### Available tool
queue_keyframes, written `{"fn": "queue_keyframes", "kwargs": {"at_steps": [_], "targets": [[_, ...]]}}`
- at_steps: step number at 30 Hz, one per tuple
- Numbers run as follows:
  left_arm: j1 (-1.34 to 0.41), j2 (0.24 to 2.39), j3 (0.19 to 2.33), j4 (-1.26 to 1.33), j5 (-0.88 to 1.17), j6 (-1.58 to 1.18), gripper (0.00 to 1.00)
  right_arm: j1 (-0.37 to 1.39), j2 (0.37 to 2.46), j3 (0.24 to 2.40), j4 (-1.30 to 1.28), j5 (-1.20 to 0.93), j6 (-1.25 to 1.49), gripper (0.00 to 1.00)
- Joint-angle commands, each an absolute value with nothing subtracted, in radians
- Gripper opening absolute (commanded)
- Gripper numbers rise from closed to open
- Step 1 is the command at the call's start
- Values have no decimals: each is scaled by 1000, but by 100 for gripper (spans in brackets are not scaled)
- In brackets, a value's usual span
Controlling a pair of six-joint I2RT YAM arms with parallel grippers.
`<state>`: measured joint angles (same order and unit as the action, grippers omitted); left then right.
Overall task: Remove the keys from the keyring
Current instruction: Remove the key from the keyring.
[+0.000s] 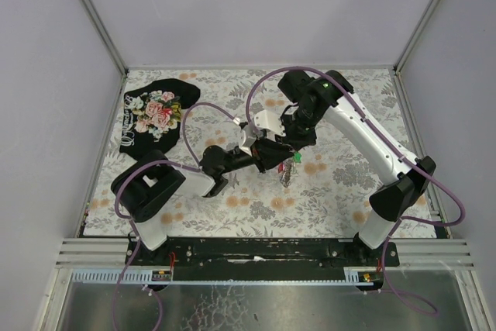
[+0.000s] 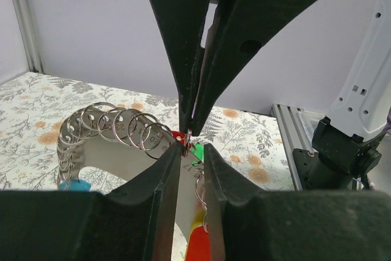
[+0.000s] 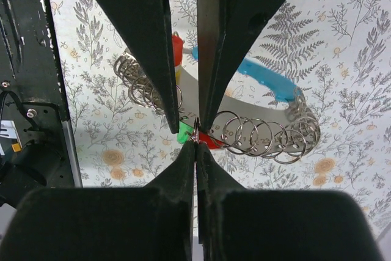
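The two arms meet over the middle of the tabletop [image 1: 341,191]. The keyring [image 2: 116,126] is up between them, and the keys [image 1: 288,168] hang down from it.

The right fingers [image 3: 195,157] are shut tight. They pinch one thin little ring of the keyring right at their tips. In the left wrist view they come down from the top like a closed beak.

The left fingers [image 2: 177,160] are a little bit open, with a thin gap between them. The little ring sits in that gap, right at their tips. I cannot tell if the left fingers touch the ring or the keys.

A green key [image 3: 184,131] and a red key [image 3: 211,140] sit just beside the pinched ring, one on each side. Another red key [image 3: 177,47] shows by the left fingers in the right wrist view. A yellow and red bit shows low down in the gap of the left fingers in the left wrist view.

The keyring has many silver rings in a row along a bent grey fob [image 2: 122,163]. The fob has a light blue part [image 3: 263,77].

A black cloth [image 1: 151,114] with pink flowers lies at the far left of the tabletop, well apart from the keys. The tabletop has a leaf and flower pattern all over.
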<state>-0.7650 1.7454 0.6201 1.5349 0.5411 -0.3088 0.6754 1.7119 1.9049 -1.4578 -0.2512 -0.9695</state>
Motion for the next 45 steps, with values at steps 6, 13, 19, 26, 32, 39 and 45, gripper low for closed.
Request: {"fn": "queue_keyframes", "kwargs": {"at_steps": [6,13,19,26,32,39,45], "targets": [[-770,1767,656,1611,588,-328,13,683,1670,1962,-1468,-287,-973,0],[-771,1768,661,1609,603,-333,0,683,1677,1968,-1469,-305,-970,0],[-771,1727,619,1611,553,-317,0,658,1668,1964,-1462,-378,-970,13],[-764,1657,593,1612,518,-341,0,530,1639,1958,-1465,-602,-992,31],[-752,1607,581,1614,494,-359,0,409,1574,1905,-1410,-852,-994,43],[-750,1548,574,1615,450,-383,0,331,1449,1684,-1164,-1110,-949,46],[-750,1500,572,1615,409,-411,0,331,1412,1580,-1018,-1248,-905,45]]}}
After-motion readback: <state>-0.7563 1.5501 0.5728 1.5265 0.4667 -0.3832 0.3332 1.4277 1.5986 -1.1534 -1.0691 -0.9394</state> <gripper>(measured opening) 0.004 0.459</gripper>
